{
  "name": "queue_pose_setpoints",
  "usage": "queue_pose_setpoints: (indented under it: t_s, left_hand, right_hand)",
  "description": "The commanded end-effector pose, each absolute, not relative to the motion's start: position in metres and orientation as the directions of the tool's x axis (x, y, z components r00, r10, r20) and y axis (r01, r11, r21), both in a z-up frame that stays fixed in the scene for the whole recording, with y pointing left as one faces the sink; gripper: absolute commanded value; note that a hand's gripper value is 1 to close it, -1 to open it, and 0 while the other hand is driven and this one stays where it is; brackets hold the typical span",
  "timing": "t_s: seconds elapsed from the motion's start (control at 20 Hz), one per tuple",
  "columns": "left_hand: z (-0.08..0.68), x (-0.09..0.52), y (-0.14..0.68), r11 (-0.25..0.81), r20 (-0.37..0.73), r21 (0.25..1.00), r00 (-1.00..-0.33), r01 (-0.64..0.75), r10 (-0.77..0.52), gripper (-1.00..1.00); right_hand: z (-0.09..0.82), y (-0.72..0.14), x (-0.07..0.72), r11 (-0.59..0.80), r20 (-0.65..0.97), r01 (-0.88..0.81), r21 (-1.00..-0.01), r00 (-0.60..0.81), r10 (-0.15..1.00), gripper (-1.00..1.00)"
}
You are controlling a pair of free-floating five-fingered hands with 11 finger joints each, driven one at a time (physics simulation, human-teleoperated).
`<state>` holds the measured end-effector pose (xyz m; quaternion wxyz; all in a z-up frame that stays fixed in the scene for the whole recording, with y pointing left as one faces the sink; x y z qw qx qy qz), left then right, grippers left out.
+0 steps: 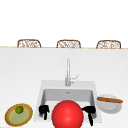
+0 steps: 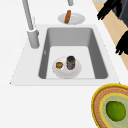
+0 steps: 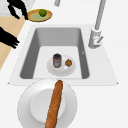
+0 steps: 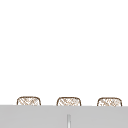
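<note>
My left hand (image 1: 43, 110) hangs over the sink's front left rim with its fingers relaxed and pointing down, holding nothing. My right hand (image 1: 89, 112) hangs the same way over the front right rim, also open. Both float just off the counter's front edge: the left hand (image 2: 122, 45) (image 3: 17, 10) and the right hand (image 2: 107, 10) (image 3: 8, 38). In the basin lies a white plate (image 2: 75, 71) carrying a dark jar (image 2: 71, 62) and a small brown-orange item (image 2: 59, 65). A large red sphere (image 1: 67, 114) sits between the hands in the front view, covering the basin's front.
A woven yellow-rimmed plate (image 1: 10, 117) with a green lime (image 1: 19, 109) lies left of the sink (image 1: 41, 87). A white plate (image 1: 110, 107) with a long brown loaf (image 1: 110, 100) lies to its right. The tap (image 1: 68, 72) stands behind the basin. Three wicker chair backs line the far counter edge.
</note>
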<state>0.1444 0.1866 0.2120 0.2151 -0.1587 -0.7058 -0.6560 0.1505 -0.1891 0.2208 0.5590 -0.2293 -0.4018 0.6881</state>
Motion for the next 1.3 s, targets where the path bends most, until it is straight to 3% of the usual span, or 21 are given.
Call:
queue_pose_setpoints:
  t_s: [0.0,0.5,1.25]
  left_hand:
    - [0.212,0.144,0.187,0.089,0.512,0.858,-0.857,0.506,-0.058,0.0]
    - [0.212,0.144,0.187,0.089,0.512,0.858,-0.857,0.506,-0.058,0.0]
    - [0.212,0.144,0.187,0.089,0.512,0.858,-0.857,0.506,-0.058,0.0]
  right_hand:
    - [0.221,-0.206,0.134,-0.015,0.157,-0.552,-0.834,-0.263,0.952,-1.0]
    - [0.182,-0.259,0.149,0.043,0.195,-0.505,-0.862,-0.253,0.947,-1.0]
    - [0.097,-0.29,0.259,-0.012,0.159,-0.52,-0.854,-0.284,0.945,-1.0]
